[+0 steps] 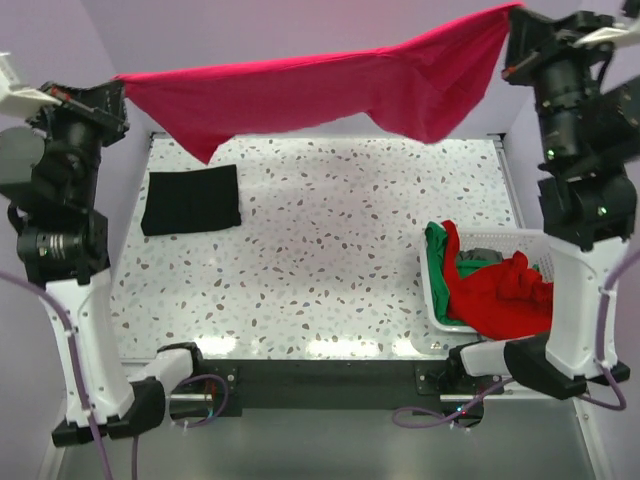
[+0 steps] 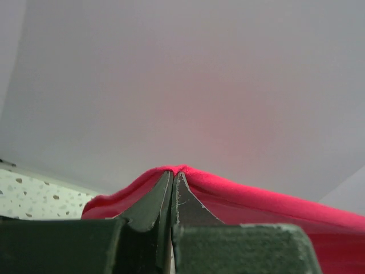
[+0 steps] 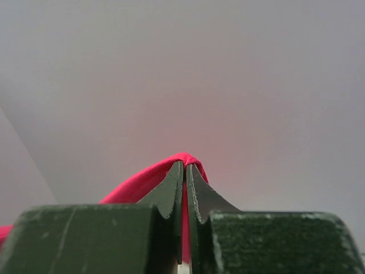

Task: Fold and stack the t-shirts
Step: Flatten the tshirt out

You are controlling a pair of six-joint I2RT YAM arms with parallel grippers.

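- Magenta-pink t-shirt [image 1: 320,90]: hung aloft as a sagging band along the 12 o'clock edge of the surface [image 1: 330,260], touching nothing below. Its long axis ran 9-to-3 o'clock, the 3 o'clock end held higher.
- Left gripper [image 1: 118,85]: clamped on the shirt's 9 o'clock end. In the left wrist view its fingers met on a ridge of pink cloth.
- Right gripper [image 1: 512,18]: clamped on the 3 o'clock end, with cloth pinched between closed fingers in the right wrist view.
- Governing relation: the shirt lay between the two grippers, so neither arm was nearer. Laying it flat would probably call for both to descend together toward 6 o'clock, keeping the span taut.
- Hanging lobes: one drooped near the left end, a broader one near the right. Which part of the garment each was could not be told.
- Black t-shirt [image 1: 190,200]: folded flat at 9 o'clock, near below the left lobe. It was judged the likeliest thing to be brushed.
- White basket [image 1: 510,240]: at 4 o'clock, holding a red t-shirt [image 1: 505,295] and a green t-shirt [image 1: 437,245], and well apart from the held shirt.
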